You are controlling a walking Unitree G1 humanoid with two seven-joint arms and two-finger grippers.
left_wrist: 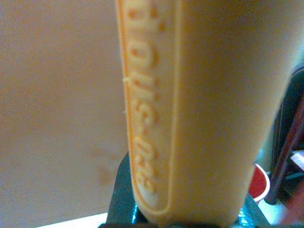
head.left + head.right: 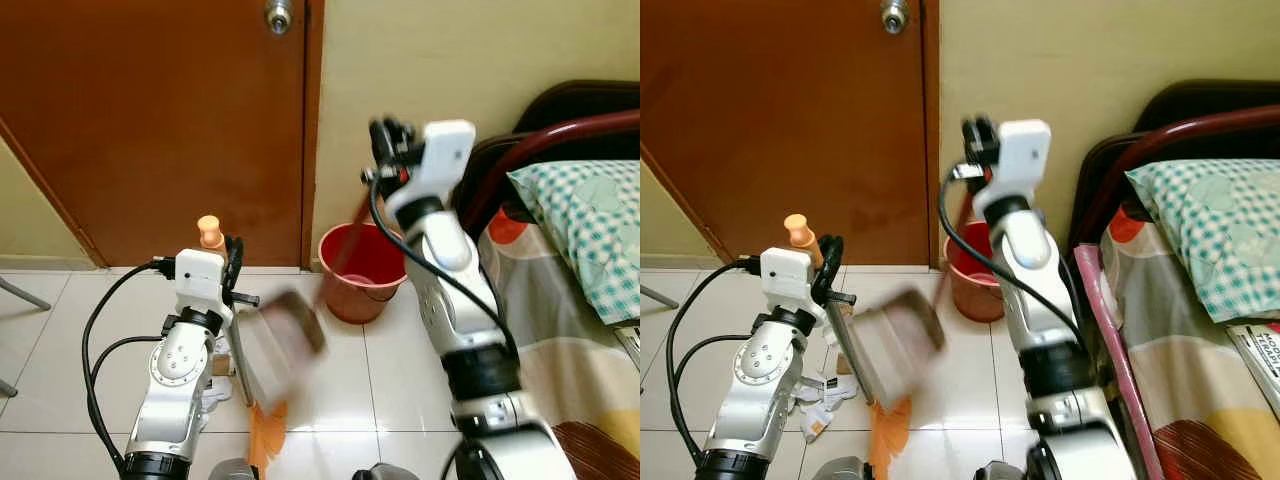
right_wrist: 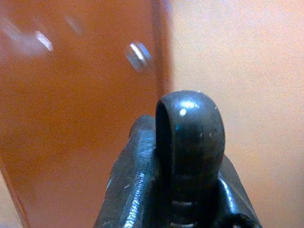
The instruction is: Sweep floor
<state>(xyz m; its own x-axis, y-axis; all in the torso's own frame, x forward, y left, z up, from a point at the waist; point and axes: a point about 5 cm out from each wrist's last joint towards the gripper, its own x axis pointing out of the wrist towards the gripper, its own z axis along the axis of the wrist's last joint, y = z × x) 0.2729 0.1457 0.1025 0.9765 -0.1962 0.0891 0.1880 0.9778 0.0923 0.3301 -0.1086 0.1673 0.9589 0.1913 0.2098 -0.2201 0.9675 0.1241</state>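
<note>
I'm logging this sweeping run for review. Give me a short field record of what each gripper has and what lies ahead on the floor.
left gripper: shut on the orange handle, held upright in front of the door
right gripper: raised high near the wall, closed around a dark rounded handle end
dustpan: blurred, hanging low between the arms
red bucket: on the tiled floor by the wall, right of the door
door: brown, closed
bed: on the robot's right, checked pillow on it
litter: scraps of paper on the tiles by the left arm
</note>
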